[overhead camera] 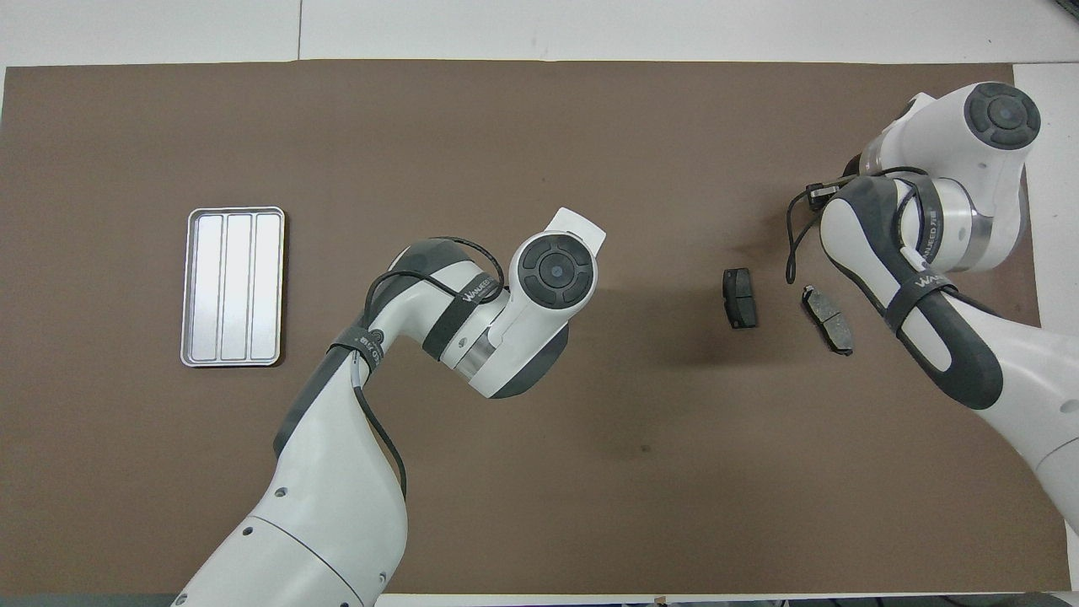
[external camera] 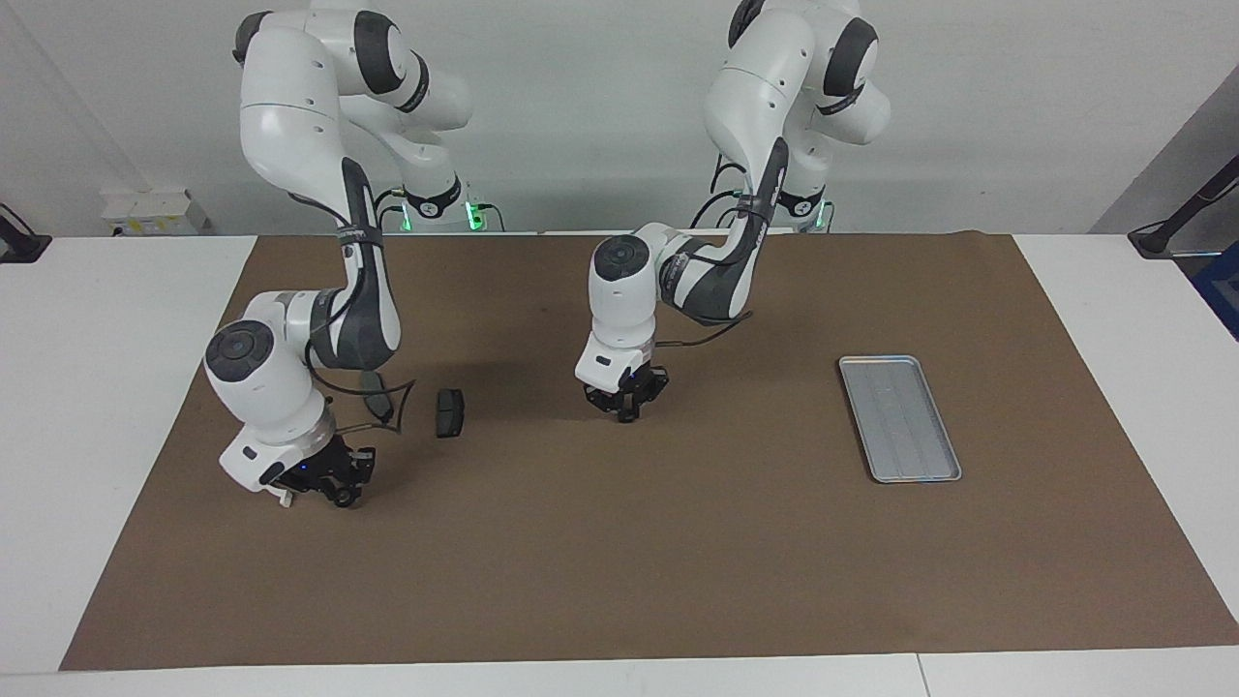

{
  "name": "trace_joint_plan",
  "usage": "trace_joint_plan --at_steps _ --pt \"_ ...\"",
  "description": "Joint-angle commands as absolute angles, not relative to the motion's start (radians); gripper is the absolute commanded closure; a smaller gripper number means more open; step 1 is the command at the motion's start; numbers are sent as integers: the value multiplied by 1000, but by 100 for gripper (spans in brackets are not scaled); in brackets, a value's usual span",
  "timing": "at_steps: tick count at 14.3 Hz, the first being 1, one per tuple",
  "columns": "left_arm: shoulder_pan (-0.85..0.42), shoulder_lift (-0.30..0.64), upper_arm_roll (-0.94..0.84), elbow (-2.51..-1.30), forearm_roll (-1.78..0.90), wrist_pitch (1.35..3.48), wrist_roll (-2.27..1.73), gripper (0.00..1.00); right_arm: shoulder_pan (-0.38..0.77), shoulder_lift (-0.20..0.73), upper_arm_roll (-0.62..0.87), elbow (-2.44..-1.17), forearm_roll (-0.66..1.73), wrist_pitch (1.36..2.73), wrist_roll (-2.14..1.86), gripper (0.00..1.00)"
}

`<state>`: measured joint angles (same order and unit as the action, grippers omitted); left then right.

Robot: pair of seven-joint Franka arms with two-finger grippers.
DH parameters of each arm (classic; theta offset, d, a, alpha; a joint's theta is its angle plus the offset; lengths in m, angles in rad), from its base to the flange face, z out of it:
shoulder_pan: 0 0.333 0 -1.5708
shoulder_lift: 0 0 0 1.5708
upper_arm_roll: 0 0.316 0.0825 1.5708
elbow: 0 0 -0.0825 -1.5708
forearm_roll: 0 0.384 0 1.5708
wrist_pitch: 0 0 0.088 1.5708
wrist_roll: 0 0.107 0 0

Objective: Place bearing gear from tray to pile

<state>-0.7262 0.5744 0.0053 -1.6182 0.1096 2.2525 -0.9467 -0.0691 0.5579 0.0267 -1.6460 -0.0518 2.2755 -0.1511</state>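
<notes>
Two arms low over the brown mat (external camera: 619, 542), the tray (external camera: 900, 418) standing apart.

The left gripper (external camera: 624, 395) is low over the middle of the mat; I cannot tell if its fingers are closed or if the bearing gear is in them. The right gripper (external camera: 329, 479) is down at the mat beside the pile, its grip state also unclear. Two dark brake pads (overhead camera: 740, 298) lie near each other toward the right arm's end. The tray shows only its ribbed floor.
</notes>
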Motion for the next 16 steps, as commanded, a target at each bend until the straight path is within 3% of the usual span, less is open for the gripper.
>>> trace_joint_plan --at_steps 1,2,3,4,5,9,11,12,16 --pt "-736 574 17 -1647 143 2296 -968 70 -84 552 40 -1677 -37 2318 -183 100" --pt "-736 574 17 -1647 144 2301 -968 68 -87 554 40 -1678 -35 2321 -183 100" --pt "-735 574 18 -1647 149 2298 -966 58 -87 554 40 -1678 -34 2319 -183 100" --pt "-732 572 18 -1647 156 2289 -962 38 -86 554 40 -1678 -34 2319 -183 100" --pt "-732 569 17 -1646 166 2281 -960 33 -86 554 40 -1678 -34 2319 -183 100" --pt "-716 517 18 -1641 169 2252 -950 31 -86 554 40 -1678 -34 2318 -176 97" --pt "-681 483 17 -1626 169 2211 -925 31 -86 554 40 -1678 -34 2318 -175 19" --pt "-664 467 17 -1625 167 2203 -904 30 -86 552 40 -1678 -34 2318 -175 2" --pt "-560 387 15 -1638 164 2171 -780 24 -64 514 40 -1677 -34 2275 -175 0"
